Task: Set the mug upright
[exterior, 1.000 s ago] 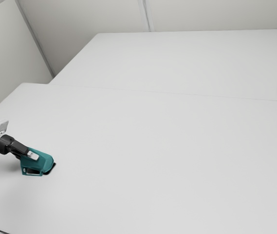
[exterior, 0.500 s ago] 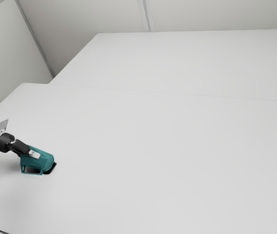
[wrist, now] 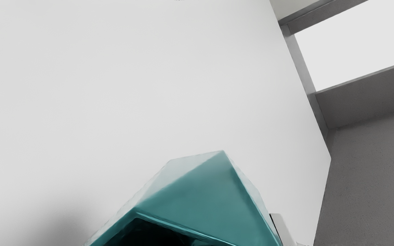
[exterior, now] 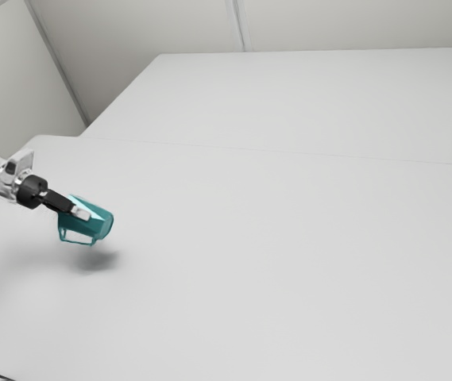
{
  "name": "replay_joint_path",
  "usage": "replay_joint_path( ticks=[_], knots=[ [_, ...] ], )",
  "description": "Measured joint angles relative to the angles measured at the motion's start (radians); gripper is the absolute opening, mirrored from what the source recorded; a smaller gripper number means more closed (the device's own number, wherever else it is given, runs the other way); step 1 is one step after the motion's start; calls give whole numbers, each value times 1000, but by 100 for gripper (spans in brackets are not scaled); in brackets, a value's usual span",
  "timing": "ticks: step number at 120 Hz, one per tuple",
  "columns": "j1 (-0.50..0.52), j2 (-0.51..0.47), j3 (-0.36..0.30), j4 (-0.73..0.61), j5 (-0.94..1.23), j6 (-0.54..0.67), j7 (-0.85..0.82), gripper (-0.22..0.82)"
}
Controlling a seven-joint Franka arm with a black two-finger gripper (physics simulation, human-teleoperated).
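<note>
At the frame's middle left, the claw (exterior: 83, 214) grips the teal mug (exterior: 95, 228), fingers parted by its width. The mug hangs tilted above the white counter (exterior: 273, 262).

The bench (exterior: 273, 262) is broad, smooth and plain white, with straight edges; a soft grey shadow (exterior: 97, 261) falls on it, and beyond the bench's far edge lies another white surface (exterior: 305, 99)

A broad, smooth white bench (exterior: 289, 262) adjoins a second flat white surface (exterior: 305, 103); pale plain walls (exterior: 114, 63) stand behind, speckled grey flooring (wrist: 371, 177) beyond one edge.
</note>
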Motion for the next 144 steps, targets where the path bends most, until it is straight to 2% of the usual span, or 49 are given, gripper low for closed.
replay_joint_path(
  ticks=[23,42,65,84,112,144],
  knots=[
    [-153,-298,-54,-159,201,205,-63,-18],
    [-196,-392,-189,-216,462,416,-162,-18],
    [-271,-412,-233,-262,750,651,-306,-18],
    [-298,-397,-236,-313,856,806,-412,-18],
    [-324,-334,-235,-362,921,955,-540,-18],
    [-333,-355,-237,-473,986,1094,-657,-18]
  ],
)
